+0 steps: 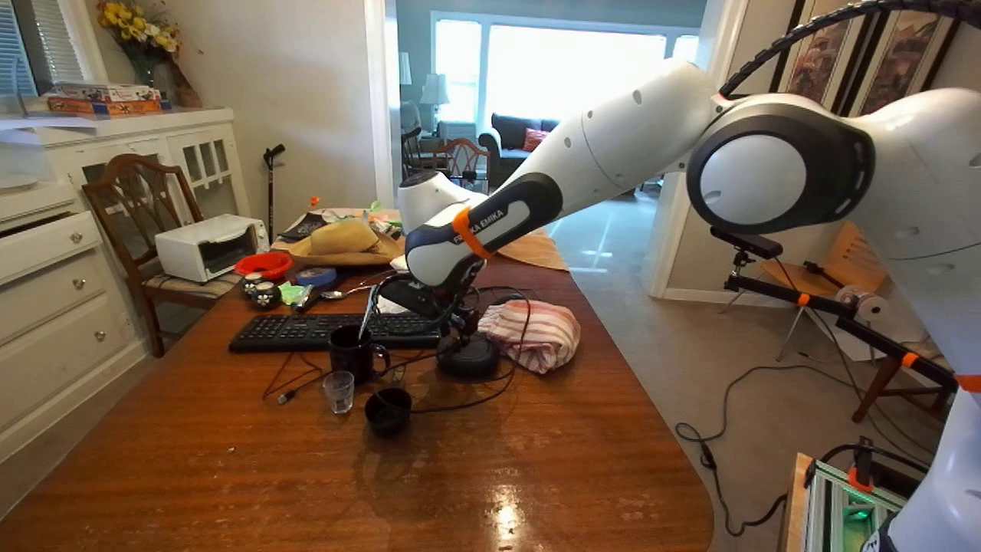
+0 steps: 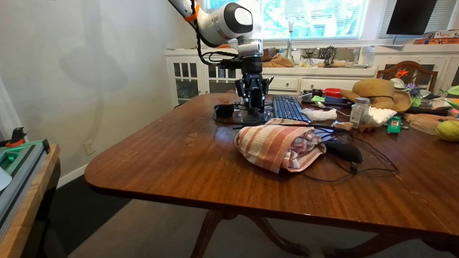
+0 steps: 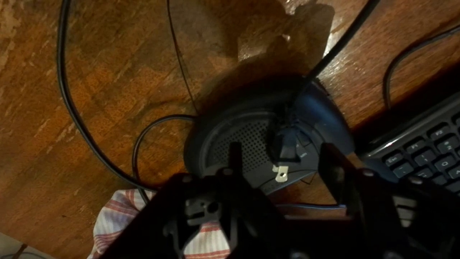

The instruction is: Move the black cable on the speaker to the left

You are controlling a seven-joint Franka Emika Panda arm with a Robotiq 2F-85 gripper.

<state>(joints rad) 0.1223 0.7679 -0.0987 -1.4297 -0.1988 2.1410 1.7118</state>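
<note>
Progress: early; by judgement the reach is made and the grasp is not yet taken. In the wrist view the black cable [image 3: 337,45] is seen running in over the speaker [image 3: 251,138], so named here for its perforated grille. The plug [image 3: 289,144], metal prong exposed, is seen over the grilled face; whether it is laid on that face or suspended just above it cannot be told.

Hand [image 3: 280,151]: fingers set apart, one to either side of the plug as viewed from the wrist; nothing is seen clamped.

Done (judged): hand brought over the speaker and lined up with the plug end.

Left to be done (judged): fingers to be closed on plug or cord, cable to be lifted clear, carried left and released. No leftward shift can be credited, as the cable is found over the speaker. The side meant by "left" is not fixed by the pictures.

Slack loops are noted near the striped cloth [image 3: 118,216] on the surface [image 1: 191,445]; whether they belong to the same cord cannot be traced, and some drag may be expected
</note>
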